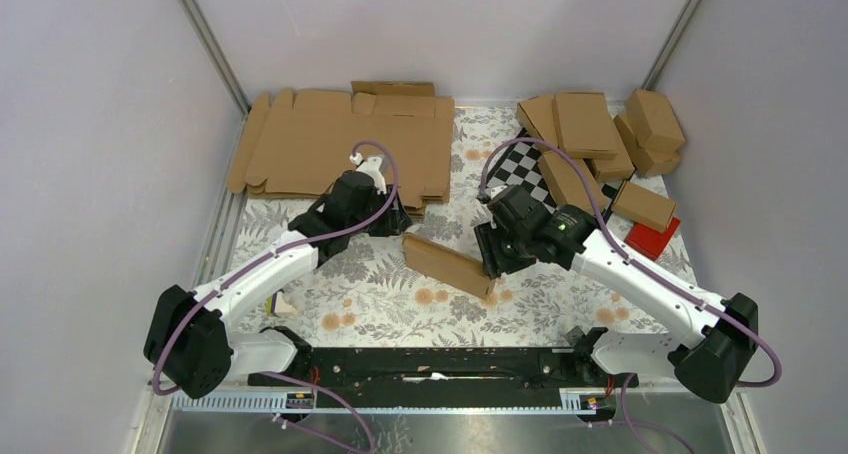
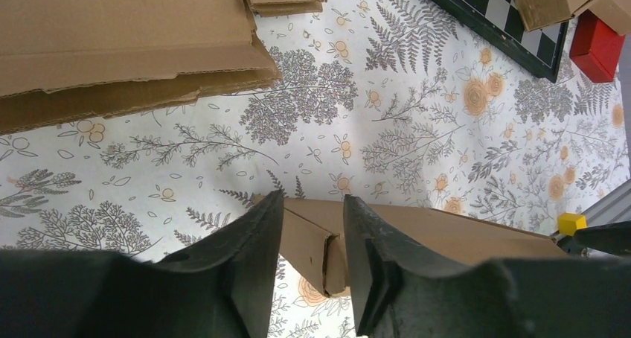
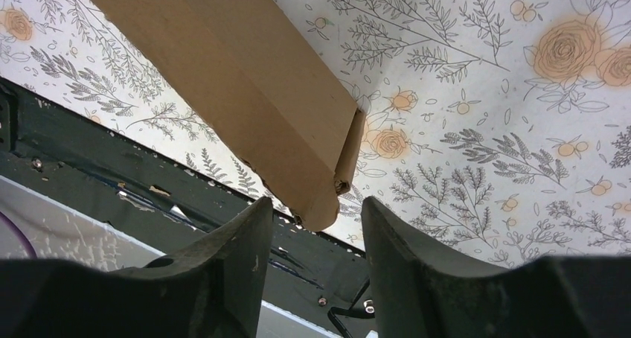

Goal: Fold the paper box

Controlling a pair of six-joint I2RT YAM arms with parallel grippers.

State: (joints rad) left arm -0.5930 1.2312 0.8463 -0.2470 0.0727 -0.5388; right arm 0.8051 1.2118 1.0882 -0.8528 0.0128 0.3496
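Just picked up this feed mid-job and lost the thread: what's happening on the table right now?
Both arms are at the half-folded plain brown cardboard box lying mid-table. The left tool straddles one end, grip unclear; the right tool stands open at the other end. Flat brown cardboard blanks lie far left, folded brown cartons far right.

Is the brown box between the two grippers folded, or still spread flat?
Folded: the paper box is a slim oblong carton with raised sides, unlike the flat blanks stacked behind.
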